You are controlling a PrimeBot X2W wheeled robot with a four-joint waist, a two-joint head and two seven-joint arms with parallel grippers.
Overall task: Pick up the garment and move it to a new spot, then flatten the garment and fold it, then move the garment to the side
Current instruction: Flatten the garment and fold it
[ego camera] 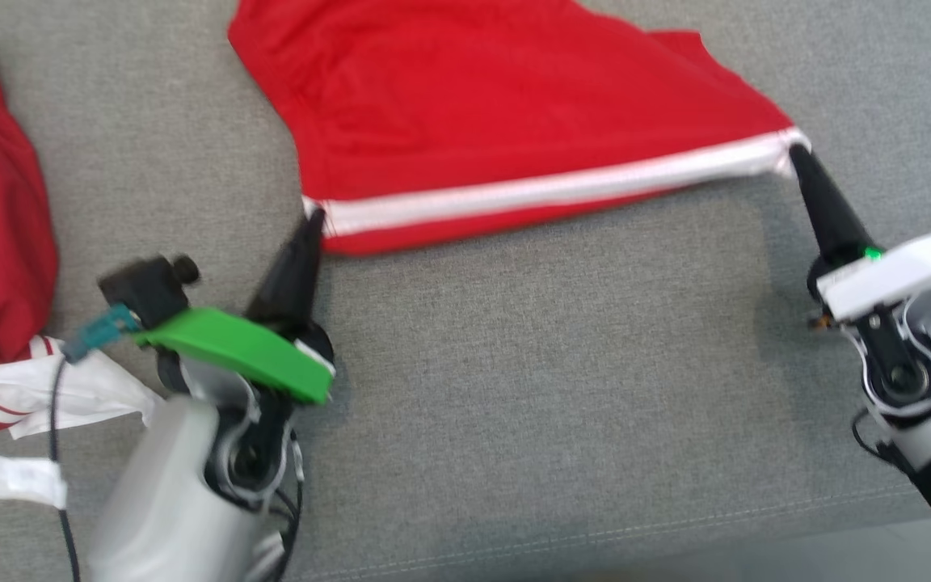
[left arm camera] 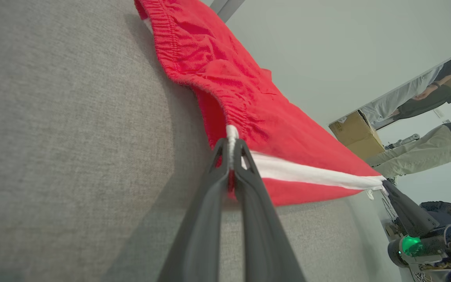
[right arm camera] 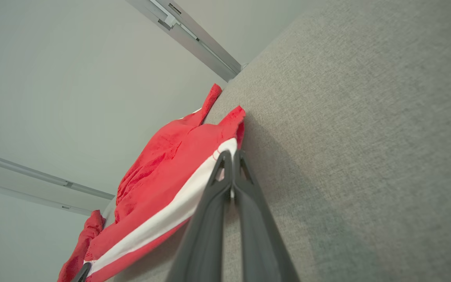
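We have left pincer (ego camera: pixel 313 220) and right pincer (ego camera: pixel 797 152) each clamped on the garment (ego camera: pixel 473 97) at its white-stripe ends, cloth taut between them. Looks like the flattening stage; fold and side move remain.

The left claw (ego camera: pixel 313 220) has a green wrist cover (ego camera: pixel 243 352), the right claw (ego camera: pixel 797 153) white, both tapering black.

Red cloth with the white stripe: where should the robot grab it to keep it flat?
Probably the two ends of the white stripe, coming from the near side. That hem is straight, so pulling its corners apart keeps the red garment smooth on the grey cushion. The left gripper and right gripper have fingers shut there.
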